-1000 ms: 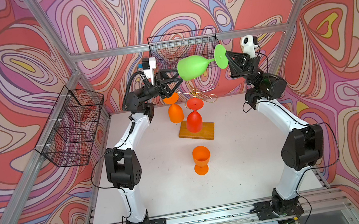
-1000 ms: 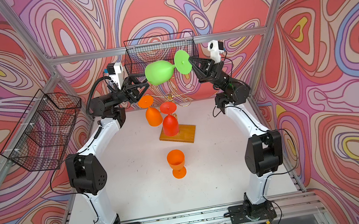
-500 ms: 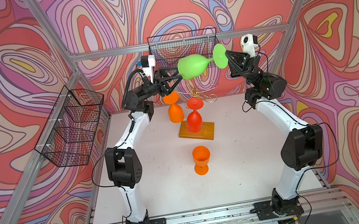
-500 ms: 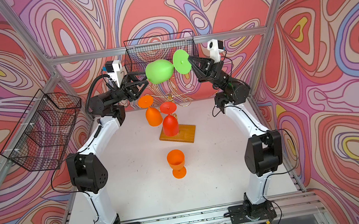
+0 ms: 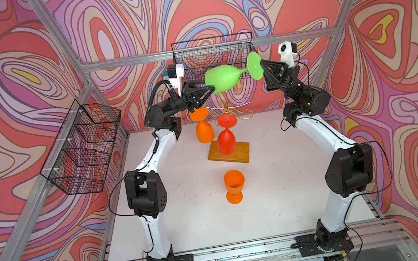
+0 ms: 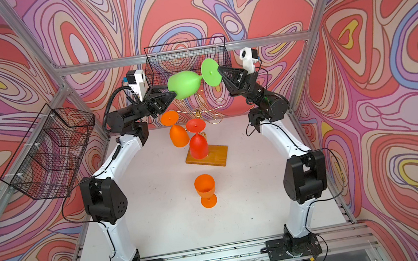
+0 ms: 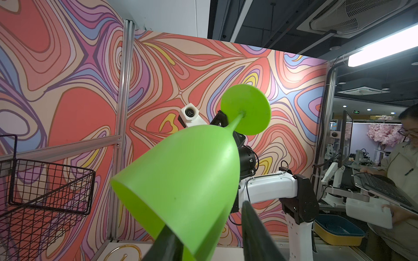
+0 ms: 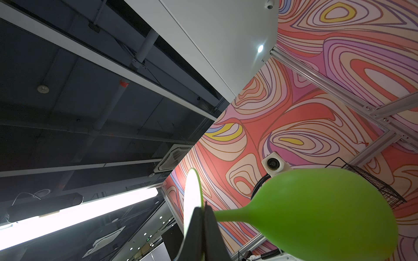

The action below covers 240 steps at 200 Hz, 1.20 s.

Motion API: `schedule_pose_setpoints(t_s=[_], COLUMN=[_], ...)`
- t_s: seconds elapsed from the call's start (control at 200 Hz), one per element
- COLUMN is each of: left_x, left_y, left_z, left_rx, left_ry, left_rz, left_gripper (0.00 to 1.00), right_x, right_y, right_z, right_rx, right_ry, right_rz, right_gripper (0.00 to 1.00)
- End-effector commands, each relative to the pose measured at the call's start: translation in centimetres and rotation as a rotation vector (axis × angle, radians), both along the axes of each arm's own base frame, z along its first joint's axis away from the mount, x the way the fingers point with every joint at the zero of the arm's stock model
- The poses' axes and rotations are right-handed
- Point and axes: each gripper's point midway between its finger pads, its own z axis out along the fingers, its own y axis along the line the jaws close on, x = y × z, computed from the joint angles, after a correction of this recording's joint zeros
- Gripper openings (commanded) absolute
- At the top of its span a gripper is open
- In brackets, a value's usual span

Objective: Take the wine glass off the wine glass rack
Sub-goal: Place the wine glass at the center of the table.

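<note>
the right tool [image 5: 261,63] is clamped on the foot of the green wine glass [image 5: 222,78], which lies sideways in the air, clear above the wine glass rack [image 5: 243,152]. the left tool [image 5: 209,86] has its fingers astride the bowl's rim; whether they grip it i cannot tell. a red glass [image 5: 226,142] hangs upside down on the rack

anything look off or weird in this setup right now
The green wine glass lies sideways in mid-air, its foot pinched in the right claw, with the left claw at its bowl rim. Nothing looks spilled or broken.
</note>
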Motion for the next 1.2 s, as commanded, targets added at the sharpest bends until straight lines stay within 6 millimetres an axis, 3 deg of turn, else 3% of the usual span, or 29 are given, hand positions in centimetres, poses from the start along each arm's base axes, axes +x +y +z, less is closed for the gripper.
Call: schedule_pose_setpoints(t_s=[0.0,0.205,0.366,0.516,0.636,0.791,1.062,1.077,1.197], left_x=[-1.5,-1.4,-1.3,-1.7,-2.2,-2.9,-5.1,-5.3,-6.3], left_y=[0.1,0.2,0.5,0.8,0.9,0.9,1.4,1.5,2.3], left_z=[0.3,0.2,0.1,0.1,0.3,0.2,0.6,0.7,1.4], left_rx=[0.003,0.002,0.003,0.005,0.009,0.029,0.062,0.062,0.068], left_ry=[-0.063,-0.063,-0.056,-0.067,-0.075,-0.082,-0.125,-0.128,-0.150], left_rz=[-0.015,-0.011,-0.001,0.010,0.007,-0.002,-0.008,-0.007,0.010], left_gripper=[0.30,0.18,0.00,0.00,0.00,0.00,0.00,0.00,0.00], right_x=[0.2,0.6,0.5,1.1,1.7,2.3,4.9,4.0,4.6], right_y=[0.0,0.2,-0.3,-0.8,-0.9,-1.3,-2.9,-3.1,-3.3], right_z=[-0.2,-0.5,-0.5,-0.8,-1.3,-1.5,-3.1,-2.4,-3.2], right_rx=[0.015,0.012,0.003,-0.018,-0.027,-0.043,-0.122,-0.125,-0.202], right_ry=[-0.017,-0.009,-0.018,-0.012,-0.005,-0.008,0.032,0.012,0.028], right_rz=[0.002,0.005,-0.005,-0.037,-0.056,-0.109,-0.286,-0.298,-0.395], right_gripper=[0.00,0.00,0.04,0.19,0.38,0.52,0.58,0.59,0.59])
